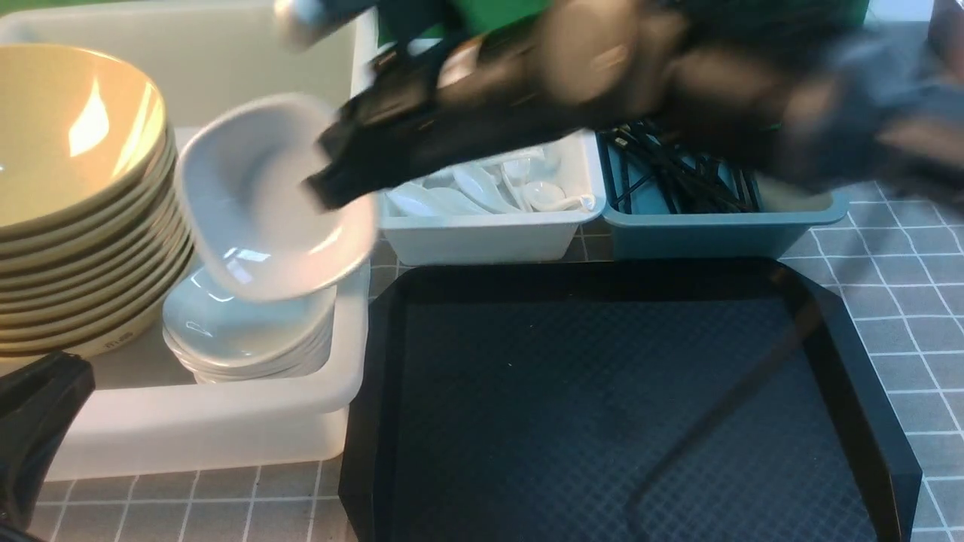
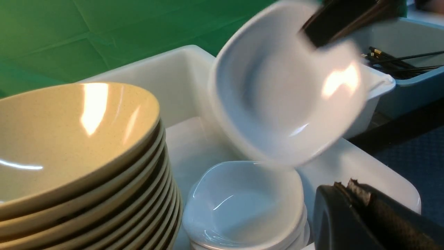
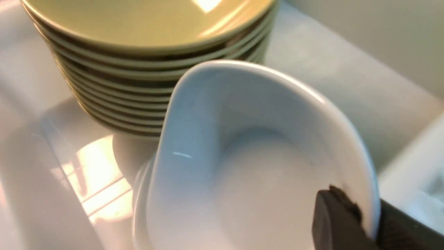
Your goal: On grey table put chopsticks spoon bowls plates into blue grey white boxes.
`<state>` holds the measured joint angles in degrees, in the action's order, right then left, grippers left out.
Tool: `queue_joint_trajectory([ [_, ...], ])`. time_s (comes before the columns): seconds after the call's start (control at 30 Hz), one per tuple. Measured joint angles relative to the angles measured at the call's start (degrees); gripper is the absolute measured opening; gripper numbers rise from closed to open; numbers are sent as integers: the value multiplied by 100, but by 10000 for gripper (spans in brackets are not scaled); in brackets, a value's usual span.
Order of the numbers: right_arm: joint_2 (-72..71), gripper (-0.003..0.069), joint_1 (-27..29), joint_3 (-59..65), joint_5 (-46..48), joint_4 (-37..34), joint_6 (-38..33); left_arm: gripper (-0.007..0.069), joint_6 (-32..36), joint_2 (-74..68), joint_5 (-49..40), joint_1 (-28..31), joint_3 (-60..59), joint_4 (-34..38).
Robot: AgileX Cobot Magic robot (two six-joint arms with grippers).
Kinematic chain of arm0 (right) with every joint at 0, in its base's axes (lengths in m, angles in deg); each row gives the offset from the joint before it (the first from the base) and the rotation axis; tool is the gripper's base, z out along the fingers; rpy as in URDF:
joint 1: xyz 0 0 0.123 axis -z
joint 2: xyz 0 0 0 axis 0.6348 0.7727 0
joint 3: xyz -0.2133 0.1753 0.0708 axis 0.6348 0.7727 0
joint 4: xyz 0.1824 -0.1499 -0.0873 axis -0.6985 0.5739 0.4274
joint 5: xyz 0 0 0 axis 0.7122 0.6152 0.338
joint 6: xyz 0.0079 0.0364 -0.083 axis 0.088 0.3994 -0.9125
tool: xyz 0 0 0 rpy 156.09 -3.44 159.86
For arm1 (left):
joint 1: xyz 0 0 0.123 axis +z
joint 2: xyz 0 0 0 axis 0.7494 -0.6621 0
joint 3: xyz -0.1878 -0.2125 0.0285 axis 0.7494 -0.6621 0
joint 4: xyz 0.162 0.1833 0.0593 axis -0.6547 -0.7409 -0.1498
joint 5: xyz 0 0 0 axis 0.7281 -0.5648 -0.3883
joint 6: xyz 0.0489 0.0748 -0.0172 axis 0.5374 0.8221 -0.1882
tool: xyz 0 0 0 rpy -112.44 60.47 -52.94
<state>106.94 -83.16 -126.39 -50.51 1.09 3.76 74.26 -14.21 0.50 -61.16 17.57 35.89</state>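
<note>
1. A small, glossy white plate (image 1: pixel 263 203) of rounded-square outline hangs tilted in the air, its hollow turned toward the front camera. It is just above a stack of white plates (image 1: pixel 241 339) of the same kind. Whether its lower edge touches the stack cannot be told.
2. The right gripper (image 1: pixel 327 181), black and blurred, is clamped on this plate's rim at the side toward the robot's right. In the right wrist view one finger (image 3: pixel 338 222) lies on the inside of the rim and the other sits behind it.
3. The stack stands in the near right corner of a large translucent white tub (image 1: pixel 203 429) of plastic, on the robot's left.
4. Just beside the stack, in the same tub, stands a taller nested pile of wide, glossy tan-yellow bowls (image 1: pixel 75 196) with darker outsides.
5. To the right of the tub stands a smaller rectangular white box (image 1: pixel 482 237) holding white spoons (image 1: pixel 482 188).
6. Just beside that box stands a blue-grey box (image 1: pixel 715 229) holding thin black chopsticks (image 1: pixel 678 177).
7. A black textured tray (image 1: pixel 602 399) with cut corners lies on the near side of these two boxes.
8. All of this rests on the grey table (image 1: pixel 904 301), patterned in small squares with thin white lines.
9. The left gripper (image 1: pixel 38 421) is high above the table at the near left, by the tub's near wall. Only part of it shows, but its jaws are shut on nothing.
</note>
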Motion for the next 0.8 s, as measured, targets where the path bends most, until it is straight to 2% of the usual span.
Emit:
queue_joint_trajectory([
  [0.07, 393, 126, -45, -304, 73, -7, -5, -10, 0, 0, -6, 0, 0, 0],
  [0.13, 680, 230, -46, -688, 289, 4, -5, -10, 0, 0, -60, 0, 0, -16],
  [0.23, 693, 332, -17, -986, 688, 34, -39, -8, 0, 0, -119, 0, 0, -26],
  [0.33, 585, 365, 37, -1163, 1203, 89, -69, -8, 0, 0, -126, 0, 0, -63],
  [0.4, 244, 337, 177, -1388, 2178, 388, -31, -8, 0, 0, -133, 0, 0, -94],
  [0.47, -1, 295, 252, -1408, 2566, 582, -20, -8, 0, 0, -144, 0, 0, -100],
  [0.5, -398, 222, 370, -1377, 3065, 944, -19, -8, 0, 0, -154, 0, 0, -105],
  [0.53, -566, 192, 435, -1333, 3234, 1124, -14, -8, 0, 0, -150, 0, 0, -105],
  [0.6, -1310, 80, 643, -934, 3815, 1445, 8, -8, -7, 5, -150, 0, 0, -105],
  [0.63, -1375, 80, 665, -934, 3815, 1466, 8, -8, -7, 5, -150, 0, 0, -105],
  [0.7, -2258, 34, 935, 91, 3931, 1605, 142, -8, -14, 5, -156, 0, 0, -105],
  [0.73, -2395, 34, 967, 186, 3920, 1615, 142, -8, -14, 5, -156, 0, 0, -105],
  [0.8, -3278, 34, 1106, 1559, 3414, 1645, 153, -8, -14, 5, -150, 0, 0, -105],
])
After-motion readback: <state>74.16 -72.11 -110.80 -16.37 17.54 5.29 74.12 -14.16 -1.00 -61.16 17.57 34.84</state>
